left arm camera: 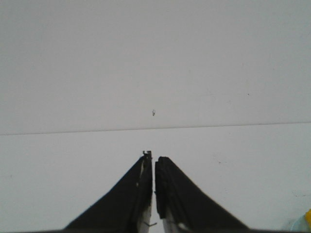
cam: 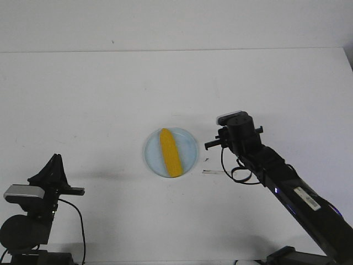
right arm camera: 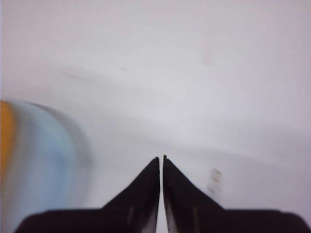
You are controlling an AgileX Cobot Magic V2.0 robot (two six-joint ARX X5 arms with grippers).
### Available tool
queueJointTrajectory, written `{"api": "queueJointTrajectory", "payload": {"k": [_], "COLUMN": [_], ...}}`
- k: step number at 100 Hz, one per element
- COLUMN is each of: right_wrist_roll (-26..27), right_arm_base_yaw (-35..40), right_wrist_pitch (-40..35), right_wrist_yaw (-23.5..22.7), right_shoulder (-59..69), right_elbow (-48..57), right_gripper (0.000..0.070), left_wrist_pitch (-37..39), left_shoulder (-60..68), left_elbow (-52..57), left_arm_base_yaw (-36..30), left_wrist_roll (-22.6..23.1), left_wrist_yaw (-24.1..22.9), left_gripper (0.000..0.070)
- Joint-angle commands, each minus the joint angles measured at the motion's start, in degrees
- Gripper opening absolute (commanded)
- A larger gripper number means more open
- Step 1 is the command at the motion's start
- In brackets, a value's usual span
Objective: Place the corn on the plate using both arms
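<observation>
The yellow-orange corn (cam: 170, 153) lies lengthwise on the pale blue plate (cam: 189, 144) in the middle of the white table. My right gripper (cam: 228, 138) hovers just right of the plate, shut with nothing between its fingers. The right wrist view is blurred, with the right gripper (right arm camera: 161, 158) beside the plate (right arm camera: 43, 160) and a sliver of corn (right arm camera: 5, 136) at the frame edge. My left gripper (cam: 56, 160) sits at the near left, far from the plate, shut and empty. In the left wrist view the left gripper (left arm camera: 153, 156) points over bare table, with a bit of corn (left arm camera: 308, 215) in the corner.
A short strip of tape (cam: 212, 171) and a small dark mark (cam: 207, 160) lie on the table between the plate and the right arm. The table's far edge (cam: 176, 51) meets a white wall. The right arm's cable (cam: 237, 175) loops near the tabletop.
</observation>
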Motion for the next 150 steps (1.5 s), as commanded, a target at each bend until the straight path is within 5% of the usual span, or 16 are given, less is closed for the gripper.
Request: {"api": "queueJointTrajectory", "payload": {"k": [1,51,101,150], "right_wrist_roll": [-0.63,-2.8,-2.56,-2.56], "right_arm_base_yaw": [-1.6,-18.38,-21.84,-21.88], "right_wrist_pitch": [2.73,21.77,15.41,16.39], "right_wrist_yaw": [-0.31,-10.4,-10.47,-10.43], "right_shoulder": [-3.06,-31.32,-56.13,-64.74], "right_elbow": [-2.89,-29.62,-37.22,-37.18], "right_gripper": [0.001,0.001,0.001,0.001], "left_wrist_pitch": [0.59,0.59,0.59,0.59], "left_shoulder": [-0.07,-0.07,-0.07,-0.07], "left_elbow": [0.52,0.52,0.52,0.52], "left_arm_base_yaw": [0.04,0.04,0.04,0.04], "left_wrist_roll": [0.24,0.24,0.24,0.24], "left_wrist_yaw": [-0.15,-0.15,-0.15,-0.15], "left_gripper": [0.0002,0.0002,0.0002,0.0001]}}
